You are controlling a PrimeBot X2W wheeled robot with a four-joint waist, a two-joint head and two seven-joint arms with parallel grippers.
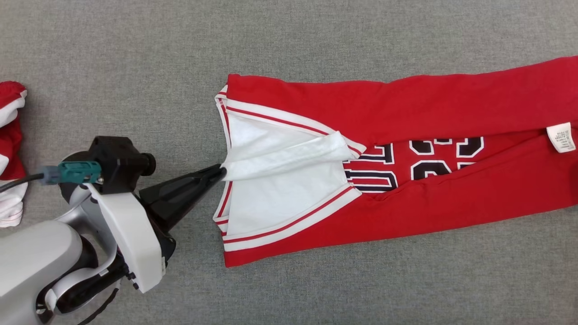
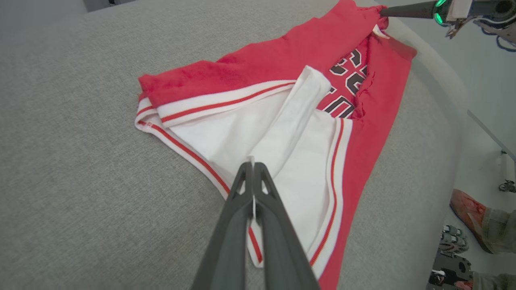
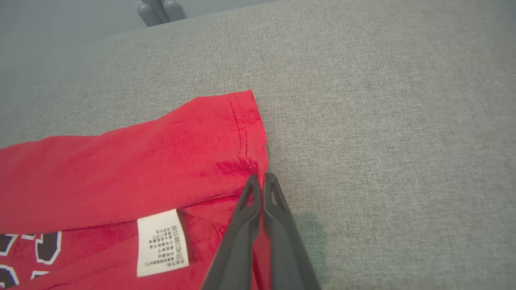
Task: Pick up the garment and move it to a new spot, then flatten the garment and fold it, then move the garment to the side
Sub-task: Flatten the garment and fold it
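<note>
Left arm [image 1: 126,230] angles rightward, jaws clamped on garment's [image 1: 429,99] white fold.

Grey cloth surface [image 1: 316,36]: the far side of the jersey [image 1: 406,104] is bare across the whole width of the head view. The near side is also bare, an open strip from lower centre to lower right.

Left approach is obstructed. The left arm [image 1: 126,234] lies between the jersey and a second red-and-white cloth [image 1: 11,135] at the left edge. The left gripper [image 1: 221,172] is pinched on the jersey's white fold.

The right gripper [image 3: 262,180] is clamped at the hem corner, with bare surface just beyond it.

Left wrist view: the surface edge [image 2: 453,84] runs past the jersey, and a person's shoe [image 2: 465,205] is on the floor below.
</note>
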